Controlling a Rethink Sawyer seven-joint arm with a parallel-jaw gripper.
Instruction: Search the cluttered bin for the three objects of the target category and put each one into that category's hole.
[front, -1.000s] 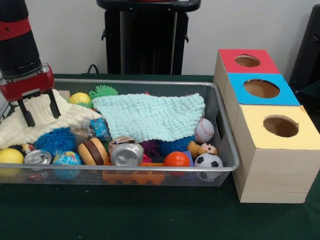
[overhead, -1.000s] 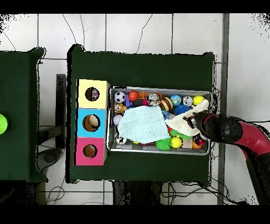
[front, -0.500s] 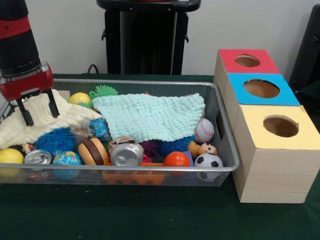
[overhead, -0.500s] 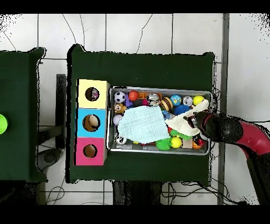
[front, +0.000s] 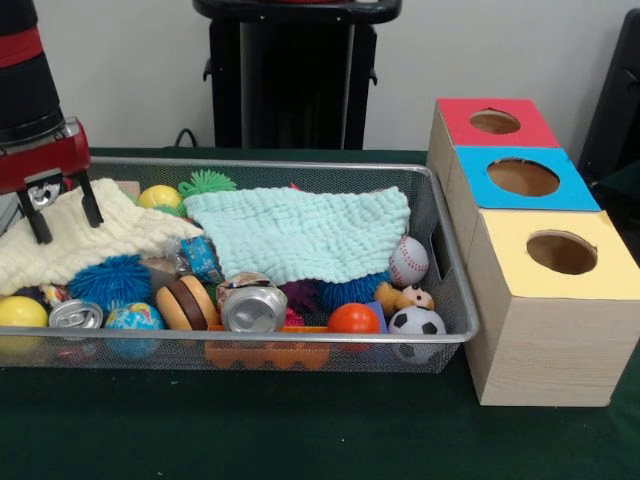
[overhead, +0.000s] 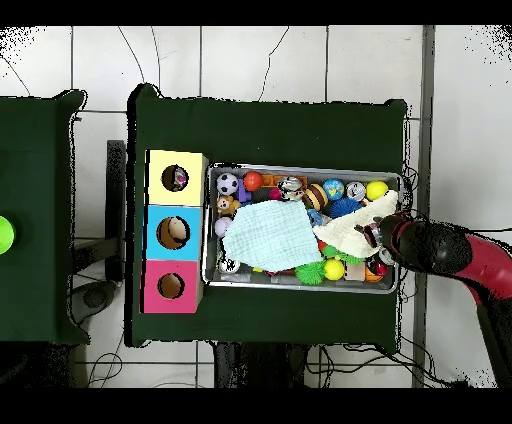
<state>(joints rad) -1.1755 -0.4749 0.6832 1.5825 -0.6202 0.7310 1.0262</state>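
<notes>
My gripper (front: 65, 215) hangs open over the left end of the wire bin (front: 440, 240), just above a cream cloth (front: 110, 238), with nothing between its fingers. In the overhead view the gripper (overhead: 375, 237) is at the bin's right end. A mint cloth (front: 300, 232) covers the bin's middle. Along the front lie a baseball (front: 408, 261), a soccer ball (front: 416, 322), an orange ball (front: 353, 318), a crushed can (front: 254, 307), a second can (front: 75, 314) and a blue spiky ball (front: 110, 280). Three holed boxes stand beside the bin: red (front: 495, 121), blue (front: 523, 177), yellow (front: 560, 252).
A burger toy (front: 187, 302), a globe ball (front: 133, 318), yellow balls (front: 20, 312) and a green spiky ball (front: 207, 182) crowd the bin. Overhead, something lies inside the yellow hole (overhead: 174, 179) and the blue hole (overhead: 173, 232). A black stand (front: 290, 80) rises behind the bin.
The gripper has drifted slightly left in the front view, still over the cream cloth. It stays open. The cloths and toys have not moved.
</notes>
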